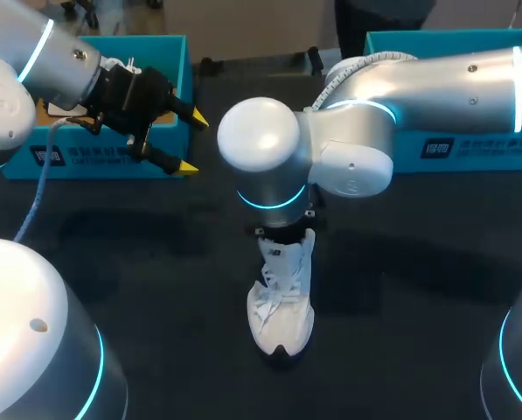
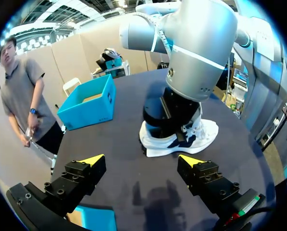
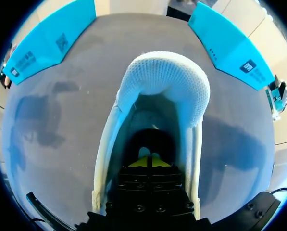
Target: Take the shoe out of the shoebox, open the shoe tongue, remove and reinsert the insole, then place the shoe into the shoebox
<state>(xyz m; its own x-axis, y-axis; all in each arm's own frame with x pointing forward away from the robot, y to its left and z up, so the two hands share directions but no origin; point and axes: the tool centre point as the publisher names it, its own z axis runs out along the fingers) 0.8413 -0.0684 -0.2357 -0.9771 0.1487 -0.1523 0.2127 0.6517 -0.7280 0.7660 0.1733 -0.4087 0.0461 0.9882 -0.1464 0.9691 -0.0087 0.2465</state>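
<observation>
Shoe (image 1: 281, 302) stood at desk (image 1: 138, 254) centre. My right tool (image 3: 150, 161) sat closed inside it, presumably after the insole; my left tool (image 1: 194, 142) hung open, idle.

The right gripper (image 3: 148, 162) sits deep in the dark opening of the shoe (image 3: 158, 91) in the right wrist view, where neither insole nor any grip on it can be made out. In the head view the right arm (image 1: 348, 157) hides that gripper and the shoe's heel.
</observation>
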